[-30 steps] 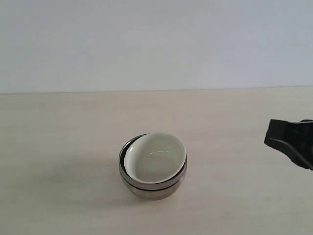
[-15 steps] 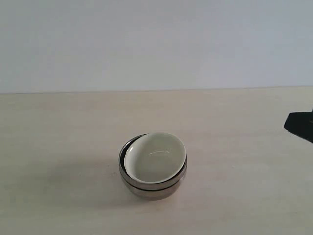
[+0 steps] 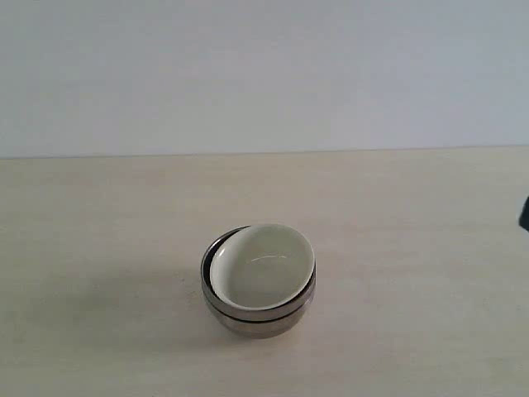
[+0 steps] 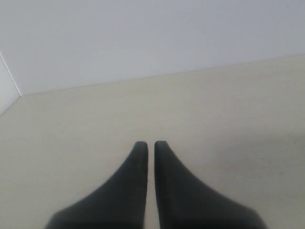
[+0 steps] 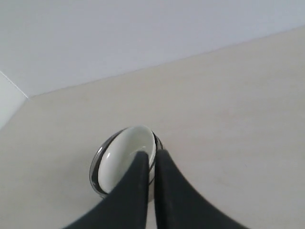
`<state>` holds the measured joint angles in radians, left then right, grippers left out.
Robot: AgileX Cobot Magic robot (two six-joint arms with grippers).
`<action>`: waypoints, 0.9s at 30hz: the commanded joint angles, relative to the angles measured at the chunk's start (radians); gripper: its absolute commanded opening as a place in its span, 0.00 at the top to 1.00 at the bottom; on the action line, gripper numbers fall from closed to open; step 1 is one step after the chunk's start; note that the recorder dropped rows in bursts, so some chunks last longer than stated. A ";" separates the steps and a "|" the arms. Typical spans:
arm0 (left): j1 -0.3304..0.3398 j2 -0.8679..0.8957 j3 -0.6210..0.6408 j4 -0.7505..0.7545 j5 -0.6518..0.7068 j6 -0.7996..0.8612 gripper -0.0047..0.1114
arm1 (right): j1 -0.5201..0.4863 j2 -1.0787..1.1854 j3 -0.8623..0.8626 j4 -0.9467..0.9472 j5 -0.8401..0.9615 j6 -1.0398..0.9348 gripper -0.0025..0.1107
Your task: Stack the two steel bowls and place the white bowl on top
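The two steel bowls (image 3: pixel 258 318) sit nested in the middle of the table. The white bowl (image 3: pixel 263 265) rests inside the upper one, slightly tilted and shifted to the right, so a dark crescent of steel rim shows on its left. In the right wrist view the white bowl (image 5: pixel 123 157) and the steel rim (image 5: pixel 96 168) lie just beyond my right gripper (image 5: pixel 151 152), which is shut on nothing and well apart from the stack. My left gripper (image 4: pixel 150 143) is shut over bare table, with no bowl in its view.
The pale wooden table (image 3: pixel 99 215) runs back to a plain light wall. Only a dark sliver of the right arm (image 3: pixel 525 213) shows at the right edge of the exterior view. The left arm is outside that view.
The right gripper has drawn back to the right, from partly inside the exterior view to almost out of it. The stacked bowls have not moved.
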<state>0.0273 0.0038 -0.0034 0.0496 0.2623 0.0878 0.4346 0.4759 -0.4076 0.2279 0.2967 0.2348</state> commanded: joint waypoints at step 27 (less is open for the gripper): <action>0.003 -0.004 0.003 -0.008 -0.008 -0.010 0.93 | -0.220 -0.476 0.408 -0.062 -0.008 -0.299 0.98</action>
<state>0.0273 0.0038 -0.0034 0.0496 0.2623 0.0878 0.2385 0.0067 -0.0051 0.1803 0.2102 -0.0160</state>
